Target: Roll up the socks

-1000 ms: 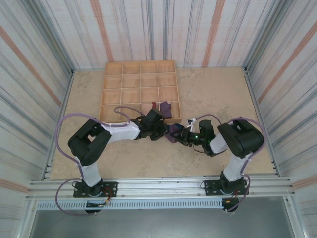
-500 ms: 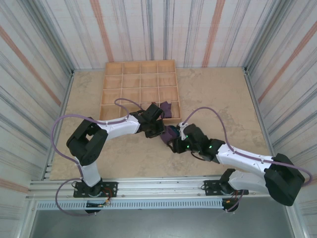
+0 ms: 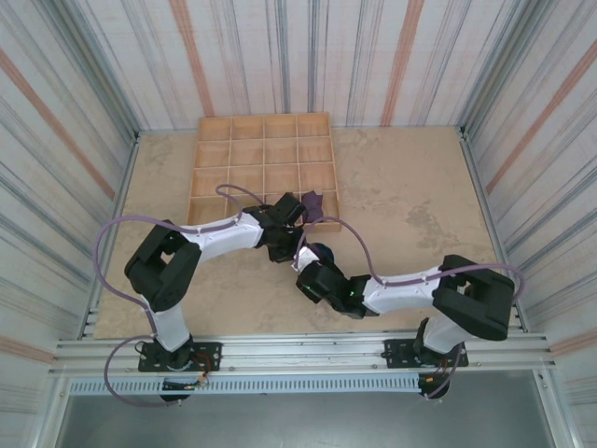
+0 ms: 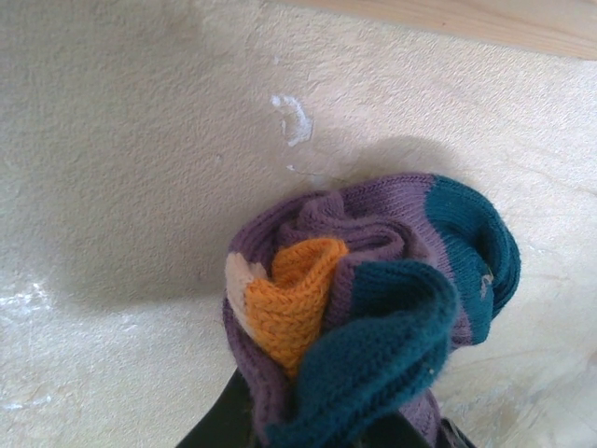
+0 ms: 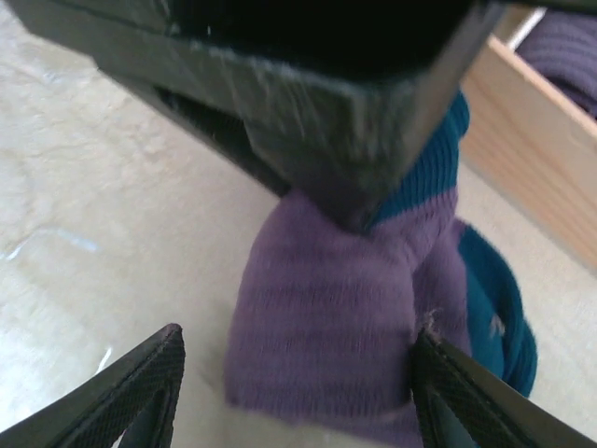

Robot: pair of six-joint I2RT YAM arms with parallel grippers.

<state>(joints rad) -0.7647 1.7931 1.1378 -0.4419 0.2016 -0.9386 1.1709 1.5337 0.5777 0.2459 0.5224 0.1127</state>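
Item 1: rolled sock bundle point(image 4: 373, 299). Purple knit, with an orange cuff tucked into the middle and a teal toe wrapped round the outside. It is on the table point(image 3: 410, 196), just off the 5 o'clock corner of the tray.

Item 2: left claw point(image 4: 326, 434). Pinched narrow on the bundle, gripping it at the near edge of the roll. In the right wrist view its black body comes down onto the top of the bundle.

Item 3: right claw point(image 5: 298, 401). Jaws wide, one on each side of the bundle. The 9 o'clock finger point(image 5: 140, 392) is clear of the knit. The 3 o'clock finger is just beside it, and I cannot tell whether it touches.

Item 4: wooden divided tray point(image 3: 247, 152). At 12 o'clock on the table.

Item 5: dark purple sock point(image 3: 313, 203). In the tray's 5 o'clock corner compartment.
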